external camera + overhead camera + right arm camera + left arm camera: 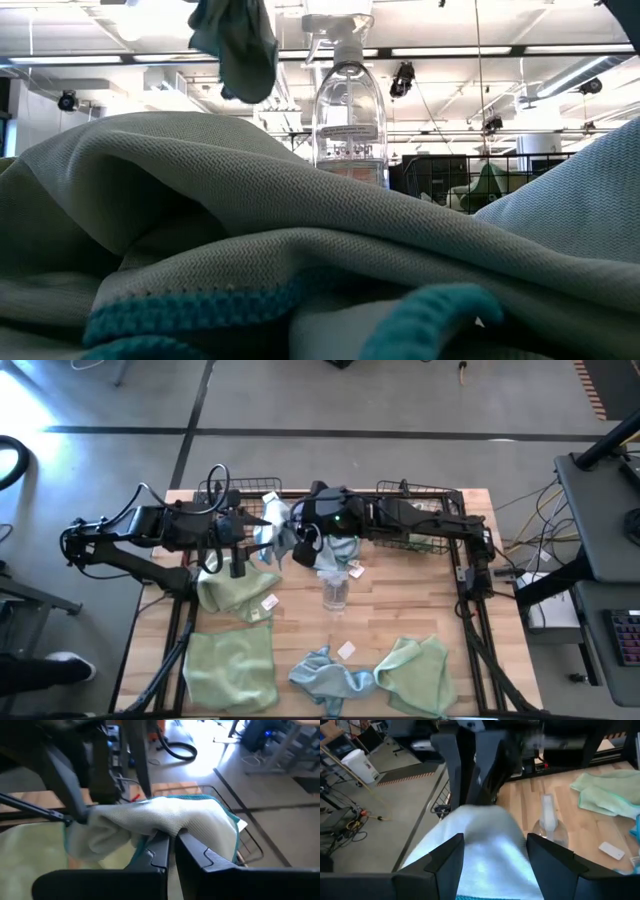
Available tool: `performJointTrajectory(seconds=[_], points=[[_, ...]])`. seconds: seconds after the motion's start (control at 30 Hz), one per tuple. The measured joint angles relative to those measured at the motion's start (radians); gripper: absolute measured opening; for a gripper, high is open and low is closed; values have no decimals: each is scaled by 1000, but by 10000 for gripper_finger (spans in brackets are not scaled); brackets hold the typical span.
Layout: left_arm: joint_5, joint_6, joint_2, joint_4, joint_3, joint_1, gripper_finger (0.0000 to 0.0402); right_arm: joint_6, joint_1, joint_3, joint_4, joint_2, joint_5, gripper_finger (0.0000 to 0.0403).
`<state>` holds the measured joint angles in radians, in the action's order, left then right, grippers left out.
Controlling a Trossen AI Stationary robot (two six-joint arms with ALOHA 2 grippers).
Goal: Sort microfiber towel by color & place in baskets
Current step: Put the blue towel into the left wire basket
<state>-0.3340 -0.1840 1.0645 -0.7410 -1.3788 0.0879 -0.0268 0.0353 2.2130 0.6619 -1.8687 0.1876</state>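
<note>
We are watching the right gripper pinching a light blue towel, its fingers clamped on a fold, while the left gripper is standing half open around the same cloth. Both are hanging just behind the spray bottle, between the two wire baskets. We are judging that the dangling towel may be brushing the bottle and toppling it, or slipping from that thin pinch, or being tugged if both grip. Green towels are lying near the bottle.
</note>
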Motion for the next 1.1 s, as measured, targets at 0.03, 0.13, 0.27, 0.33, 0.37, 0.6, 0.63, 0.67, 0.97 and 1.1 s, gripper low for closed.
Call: performJointTrajectory(seconds=[0.03, 0.13, 0.27, 0.33, 0.37, 0.6, 0.63, 0.67, 0.97, 1.1], points=[[0, -6, 0, 0, 0, 0, 201, -11, -1, 8, -1, 0, -4, 13], [-3, -19, 0, 0, 0, -1, 201, -18, -1, 24, -1, 2, -5, 13], [-103, -38, 0, 0, 0, -1, 201, -25, -3, 36, -1, 5, -5, 13], [-153, -43, 0, 1, 0, -3, 201, -28, -8, 38, -5, 7, -9, 13], [-167, -44, 0, 1, 0, -5, 201, -32, -10, 37, -9, 7, -11, 13], [-181, -44, 3, 9, 0, -34, 201, -38, -13, 34, -14, 7, -52, 13], [-181, -44, 5, 10, 0, -36, 201, -38, -13, 34, -19, 7, -58, 13], [-180, -44, 7, 10, 0, -37, 201, -39, -13, 34, -23, 7, -61, 13], [-180, -36, 24, 12, 0, -37, 174, -51, -13, 34, -44, 7, -64, 13], [-180, -36, 29, 16, 0, -37, 115, -51, -13, 34, -46, 7, -64, 13]])
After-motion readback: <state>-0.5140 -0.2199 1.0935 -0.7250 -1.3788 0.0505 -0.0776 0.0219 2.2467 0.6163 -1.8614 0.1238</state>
